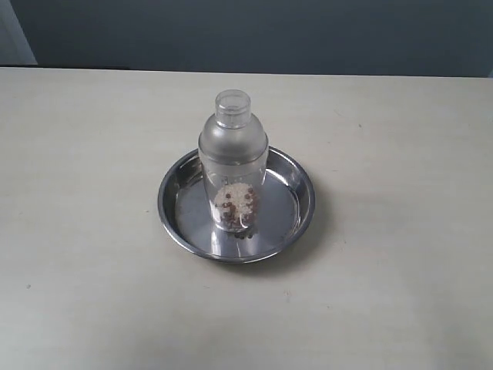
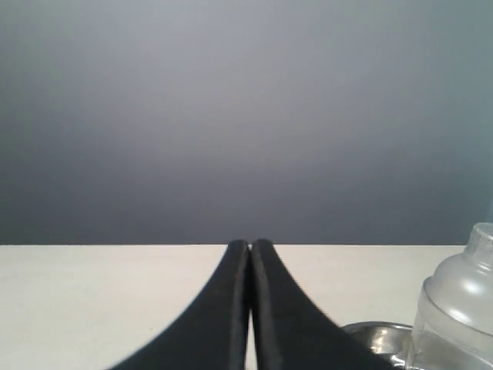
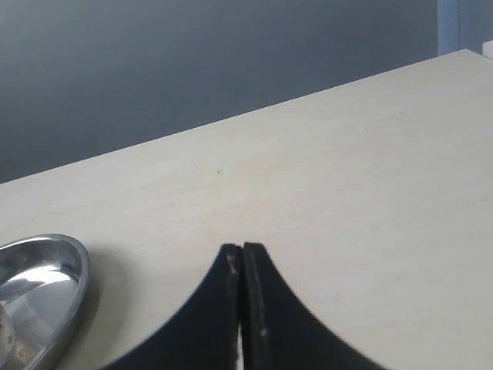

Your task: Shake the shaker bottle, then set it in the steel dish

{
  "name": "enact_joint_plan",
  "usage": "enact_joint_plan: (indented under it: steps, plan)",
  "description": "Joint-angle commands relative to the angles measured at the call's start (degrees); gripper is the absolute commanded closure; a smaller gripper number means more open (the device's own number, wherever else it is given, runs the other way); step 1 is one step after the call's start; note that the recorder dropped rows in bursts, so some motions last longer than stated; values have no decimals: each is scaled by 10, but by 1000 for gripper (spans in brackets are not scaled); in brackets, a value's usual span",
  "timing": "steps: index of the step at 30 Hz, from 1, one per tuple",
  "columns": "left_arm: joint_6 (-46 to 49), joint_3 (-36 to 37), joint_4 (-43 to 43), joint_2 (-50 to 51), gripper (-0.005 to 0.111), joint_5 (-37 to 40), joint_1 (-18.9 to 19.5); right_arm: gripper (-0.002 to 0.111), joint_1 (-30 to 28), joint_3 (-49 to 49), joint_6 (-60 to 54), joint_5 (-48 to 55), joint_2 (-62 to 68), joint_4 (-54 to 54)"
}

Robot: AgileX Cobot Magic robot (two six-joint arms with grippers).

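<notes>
One pale beige table [image 1: 400, 154] ran back to a grey-blue wall [image 1: 269, 35]. The shaker bottle [image 1: 233, 154], frosted clear with a domed shoulder and a small cap, stood upright in the middle of the steel dish [image 1: 306, 189], with brown and whitish beads [image 1: 235, 202] in its base. The left gripper [image 2: 251, 247] and the right gripper [image 3: 242, 250] were each clenched, holding nothing.
</notes>
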Motion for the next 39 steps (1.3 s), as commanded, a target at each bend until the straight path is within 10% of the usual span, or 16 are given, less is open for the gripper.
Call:
enact_joint_plan:
  steps: [1, 16, 39]
  plan:
    - [-40, 12, 33, -63, 106, 79, 63, 109, 1, 1, -2, -6, -3, 0]
    - [-79, 12, 68, -281, 106, 429, 231, 109, 1, 1, -2, -6, -3, 0]
    - [-148, 12, 155, -281, 106, 438, 251, 109, 1, 1, -2, -6, -3, 0]
